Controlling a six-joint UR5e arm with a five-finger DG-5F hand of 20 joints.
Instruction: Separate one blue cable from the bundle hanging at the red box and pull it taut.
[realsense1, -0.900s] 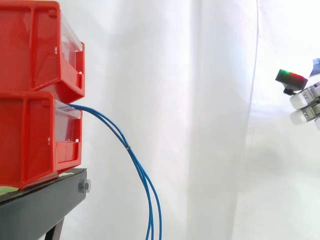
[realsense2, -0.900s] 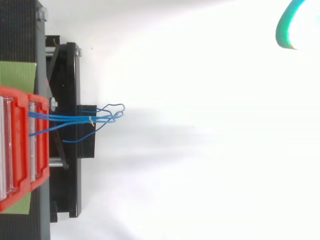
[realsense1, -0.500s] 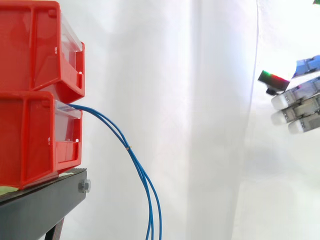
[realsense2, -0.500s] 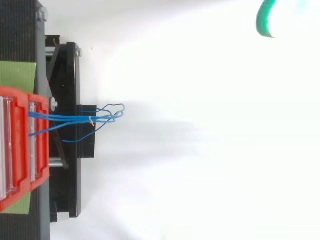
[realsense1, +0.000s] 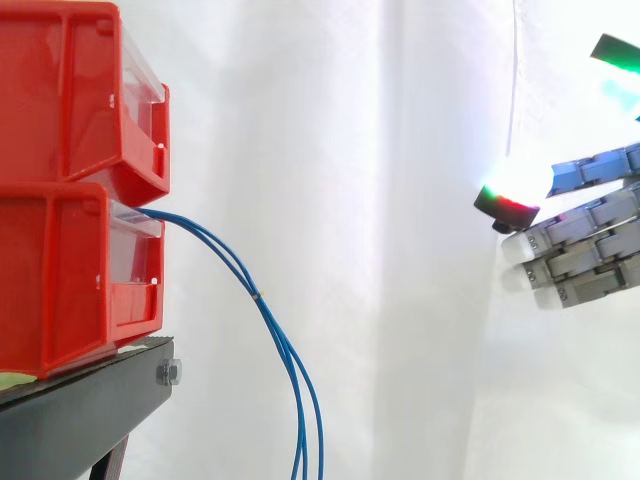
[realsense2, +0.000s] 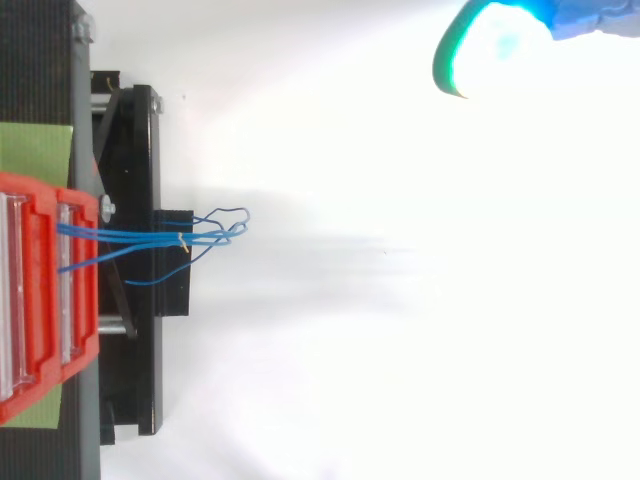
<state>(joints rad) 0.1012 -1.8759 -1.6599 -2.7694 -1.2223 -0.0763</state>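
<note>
A bundle of thin blue cables comes out of the lower red box and hangs down in an arc, tied by a small band partway along. From above, the cables fan out just past the box. My hand is at the right edge, well clear of the cables, with its fingers straight and pointing left toward them. One glowing fingertip shows at the top right in the top view. The hand is open and holds nothing.
A second red box is stacked on the lower one. Both rest on a black stand at the left. A white curtain hangs behind. A green pad lies on the stand beside the boxes.
My hand has moved left and slightly down, closer to the cables. The cables and boxes have not moved.
</note>
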